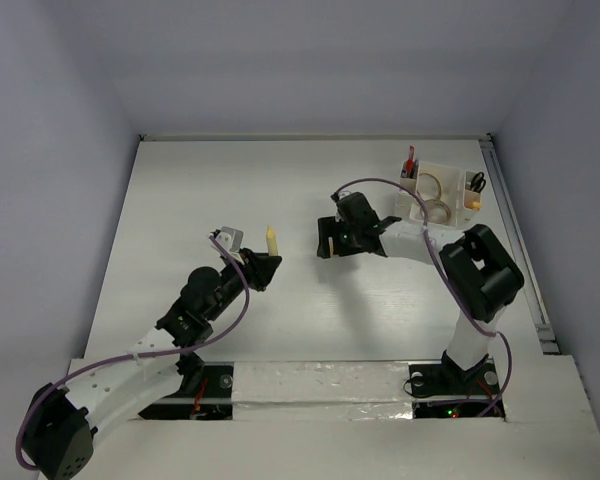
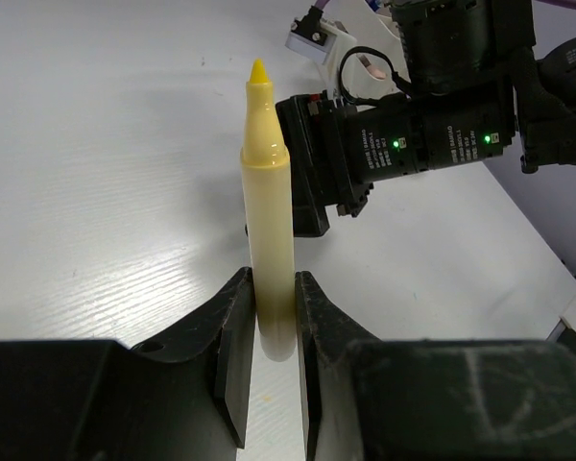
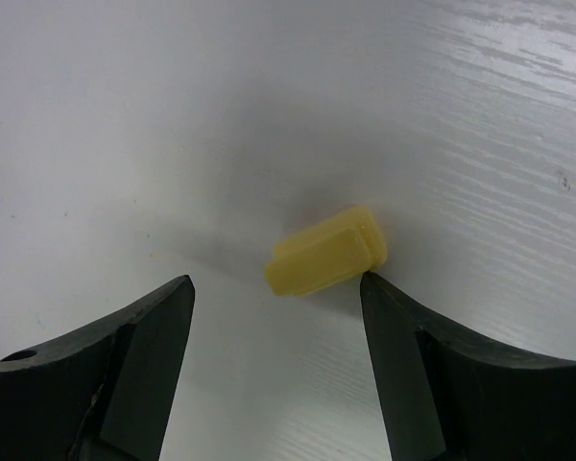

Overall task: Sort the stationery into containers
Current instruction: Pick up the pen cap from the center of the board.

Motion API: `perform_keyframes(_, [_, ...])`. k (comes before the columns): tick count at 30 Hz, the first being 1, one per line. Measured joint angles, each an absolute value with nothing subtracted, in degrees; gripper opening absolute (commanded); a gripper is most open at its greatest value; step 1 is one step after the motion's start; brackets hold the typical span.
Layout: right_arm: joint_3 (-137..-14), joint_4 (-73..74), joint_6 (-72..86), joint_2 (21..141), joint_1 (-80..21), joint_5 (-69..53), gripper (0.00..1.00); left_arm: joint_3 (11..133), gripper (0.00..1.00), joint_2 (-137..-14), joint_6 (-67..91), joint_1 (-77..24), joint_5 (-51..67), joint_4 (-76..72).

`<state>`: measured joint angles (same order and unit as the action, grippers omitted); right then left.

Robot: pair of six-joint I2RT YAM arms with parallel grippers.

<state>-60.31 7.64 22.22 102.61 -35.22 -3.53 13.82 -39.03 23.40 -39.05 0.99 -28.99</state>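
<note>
My left gripper (image 1: 263, 266) is shut on a pale yellow uncapped marker (image 1: 272, 240) at mid-table. In the left wrist view the marker (image 2: 269, 221) stands between the fingers, its tip pointing away from my gripper (image 2: 274, 317). My right gripper (image 1: 327, 238) hangs open just right of the marker. In the right wrist view a small yellow cap-like block (image 3: 326, 252) lies on the table between the open jaws of that gripper (image 3: 276, 288), touching the right fingertip (image 3: 376, 288). The white organiser (image 1: 458, 170) stands at the back right.
The organiser holds a red pen (image 1: 410, 160), tape rolls (image 1: 432, 186), small scissors (image 1: 476, 182) and a small orange piece (image 1: 473, 204). The right arm's body (image 2: 432, 144) sits close behind the marker tip. A rail (image 1: 515, 240) runs along the table's right edge.
</note>
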Motion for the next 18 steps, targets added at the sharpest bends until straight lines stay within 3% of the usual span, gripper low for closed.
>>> perform_keyframes(18, [-70.63, 13.43, 19.49, 109.97, -35.40, 1.85, 0.57, 13.82, 0.00, -39.27, 23.42, -39.05, 0.99, -28.99])
